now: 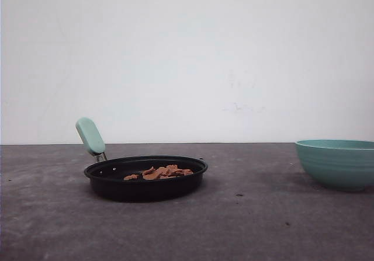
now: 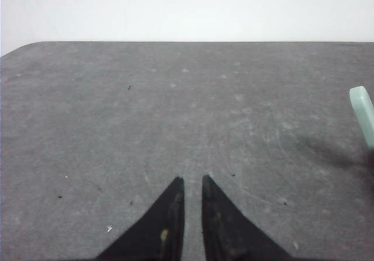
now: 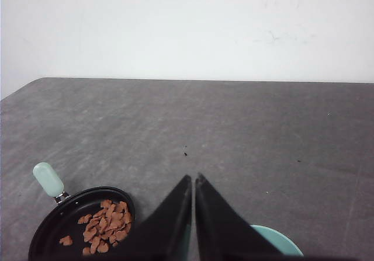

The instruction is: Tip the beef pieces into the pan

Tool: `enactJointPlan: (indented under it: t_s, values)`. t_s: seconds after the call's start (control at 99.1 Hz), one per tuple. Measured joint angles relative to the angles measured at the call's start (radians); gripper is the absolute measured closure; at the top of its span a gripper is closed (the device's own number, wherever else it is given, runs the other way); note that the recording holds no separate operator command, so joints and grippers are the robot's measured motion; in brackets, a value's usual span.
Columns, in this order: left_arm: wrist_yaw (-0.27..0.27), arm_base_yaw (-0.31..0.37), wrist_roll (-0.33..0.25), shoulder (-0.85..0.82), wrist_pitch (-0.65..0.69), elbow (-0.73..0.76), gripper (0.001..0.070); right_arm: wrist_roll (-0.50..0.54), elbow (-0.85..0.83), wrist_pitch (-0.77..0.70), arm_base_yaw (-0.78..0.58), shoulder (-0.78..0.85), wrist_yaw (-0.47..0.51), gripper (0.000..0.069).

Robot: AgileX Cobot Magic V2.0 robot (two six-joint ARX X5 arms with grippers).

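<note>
The black pan (image 1: 111, 173) rests on the grey table left of centre, its mint-green handle (image 1: 90, 136) angled up to the left. The beef pieces (image 1: 162, 171) lie in a small reddish-brown heap inside it. The right wrist view shows the pan (image 3: 55, 223) with the beef pieces (image 3: 108, 225) in it, beside my right gripper (image 3: 193, 177), which is shut and empty above the table. My left gripper (image 2: 192, 178) hangs over bare table, its jaws nearly together with only a thin slit and nothing between them. The pan handle's tip (image 2: 363, 112) shows off to its side.
A teal ribbed bowl (image 1: 339, 163) stands at the right of the table; its rim (image 3: 280, 243) peeks out behind the right fingers. A white wall runs behind the table's far edge (image 1: 234, 143). Small dark specks (image 1: 239, 195) dot the surface.
</note>
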Motion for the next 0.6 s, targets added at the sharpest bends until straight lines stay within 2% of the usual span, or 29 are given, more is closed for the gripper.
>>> enactJointPlan:
  t_s: [0.373,0.464,0.595]
  values:
    - [0.0,0.0,0.0,0.0,0.0,0.0,0.0682,-0.014,0.0,0.0,0.0,-0.003,0.001,0.0684]
    - [0.0,0.0,0.0,0.0,0.0,0.0,0.0682,-0.06,0.0,0.013,0.0,-0.01,0.036,0.0684]
    - [0.0,0.0,0.0,0.0,0.0,0.0,0.0682,-0.177,-0.001,0.016,-0.008,-0.019,0.133,0.0684]
